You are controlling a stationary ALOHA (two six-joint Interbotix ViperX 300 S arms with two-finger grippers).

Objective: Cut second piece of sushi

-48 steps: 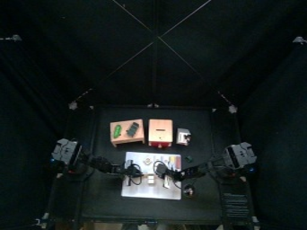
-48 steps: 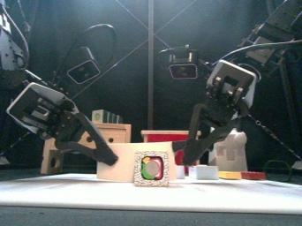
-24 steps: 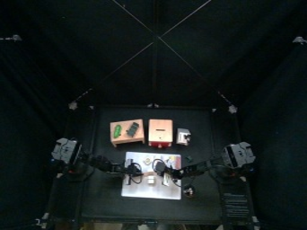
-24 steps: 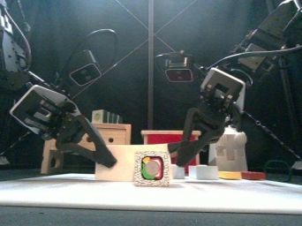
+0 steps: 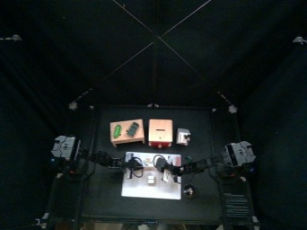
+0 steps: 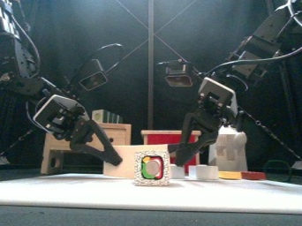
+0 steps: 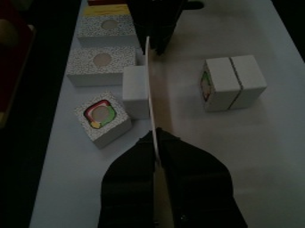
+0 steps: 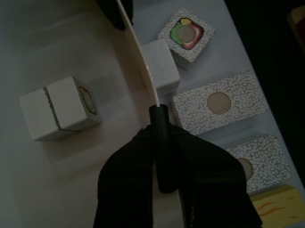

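Clamping one knife (image 7: pixel 152 134), both grippers hold its blade behind the sushi roll (image 7: pixel 136 86).

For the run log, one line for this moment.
left gripper: shut on knife | right gripper: shut on knife | knife behind roll

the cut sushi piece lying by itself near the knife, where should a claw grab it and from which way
Grip the cut sushi piece across its two white rice side walls, coming straight down from above. It lies flat with its coloured filling facing up and stands apart from the other blocks, so both sides look reachable. Approach from the side away from the knife.
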